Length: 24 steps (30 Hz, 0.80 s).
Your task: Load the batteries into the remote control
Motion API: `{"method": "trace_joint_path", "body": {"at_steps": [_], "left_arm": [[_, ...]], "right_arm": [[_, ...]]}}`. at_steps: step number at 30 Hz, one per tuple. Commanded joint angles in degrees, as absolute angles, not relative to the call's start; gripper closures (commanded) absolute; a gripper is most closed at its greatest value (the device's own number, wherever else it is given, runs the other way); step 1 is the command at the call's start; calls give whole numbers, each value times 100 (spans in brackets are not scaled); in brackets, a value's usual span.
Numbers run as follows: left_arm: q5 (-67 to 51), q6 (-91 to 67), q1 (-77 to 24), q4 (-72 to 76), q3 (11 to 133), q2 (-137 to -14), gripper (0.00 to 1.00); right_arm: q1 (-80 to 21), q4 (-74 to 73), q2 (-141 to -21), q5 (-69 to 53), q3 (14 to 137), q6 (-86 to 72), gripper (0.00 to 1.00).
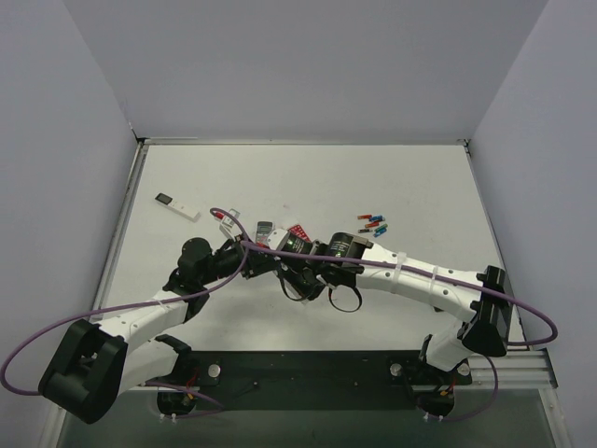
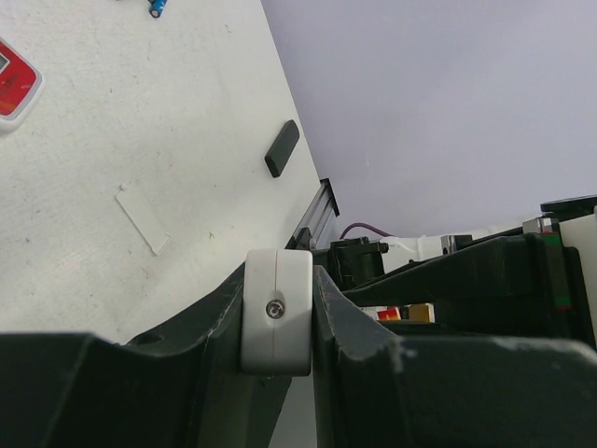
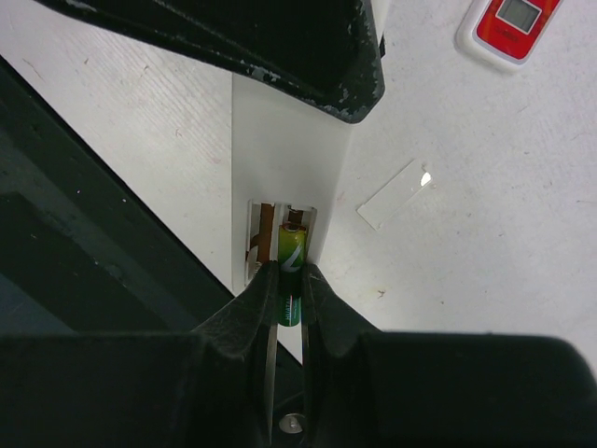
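Observation:
My left gripper (image 2: 277,280) is shut on one end of the white remote control (image 2: 276,313) and holds it edge-on between both fingers. In the right wrist view the remote (image 3: 280,140) shows its open battery bay. My right gripper (image 3: 287,275) is shut on a green battery (image 3: 291,247), whose front end lies in the bay's right slot. The left slot shows bare metal contacts. In the top view both grippers, left (image 1: 272,254) and right (image 1: 306,266), meet at the table's middle and hide the remote. Several loose batteries (image 1: 373,224) lie to the right behind them.
A red-and-white device with a small screen (image 3: 508,23) lies near the remote, also in the left wrist view (image 2: 9,84). A clear flat strip (image 3: 396,193) lies on the table. A white stick with a black end (image 1: 177,205) lies far left. A purple cable (image 1: 224,213) loops over the arms.

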<state>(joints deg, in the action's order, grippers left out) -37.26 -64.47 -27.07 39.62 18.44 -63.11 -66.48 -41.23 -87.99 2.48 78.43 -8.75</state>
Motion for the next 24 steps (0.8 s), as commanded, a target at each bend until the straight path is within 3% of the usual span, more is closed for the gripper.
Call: {"method": "trace_joint_path", "body": {"at_steps": [1, 8, 17, 24], "left_arm": [[-3779, -6714, -2733, 4421, 1881, -6223, 100], [-3797, -6873, -2733, 4474, 1863, -6214, 100], [-3700, -7145, -2733, 4438, 1793, -6249, 100], [-3630, -7295, -2733, 4474, 1731, -6267, 100]], "right_arm": [[-6688, -4316, -8903, 667, 8103, -923, 97], [-6776, -4298, -9035, 1081, 8130, -923, 94], [-6917, -4307, -9158, 1309, 8165, -905, 79], [-6979, -4307, -9211, 1362, 8174, -905, 78]]}}
